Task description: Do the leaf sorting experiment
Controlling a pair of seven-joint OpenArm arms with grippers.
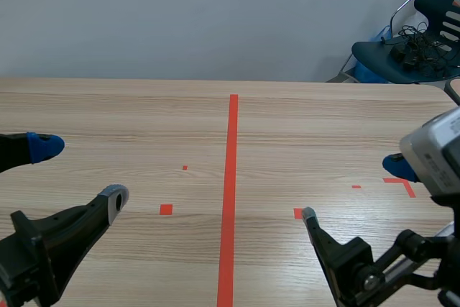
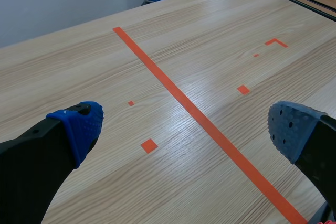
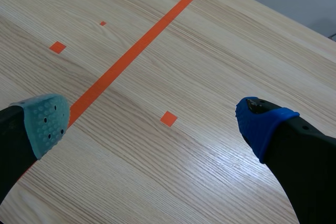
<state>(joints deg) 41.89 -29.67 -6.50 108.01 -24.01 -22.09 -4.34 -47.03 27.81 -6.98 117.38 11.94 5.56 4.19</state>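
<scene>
No leaves or sorting containers show in any view. My left gripper (image 1: pixel 77 170) hovers well above the wooden table (image 1: pixel 144 120) at the near left, fingers wide apart with nothing between them; the left wrist view shows the same open gripper (image 2: pixel 184 129) over bare wood. My right gripper (image 1: pixel 352 188) stands at the near right, also open and holding nothing, as the right wrist view confirms for that gripper (image 3: pixel 149 121).
An orange-red tape line (image 1: pixel 230 192) runs down the table's middle, with small tape squares on both sides. A dark chair (image 1: pixel 417 41) with a tangle of cables stands past the table's far right corner. A grey wall lies behind.
</scene>
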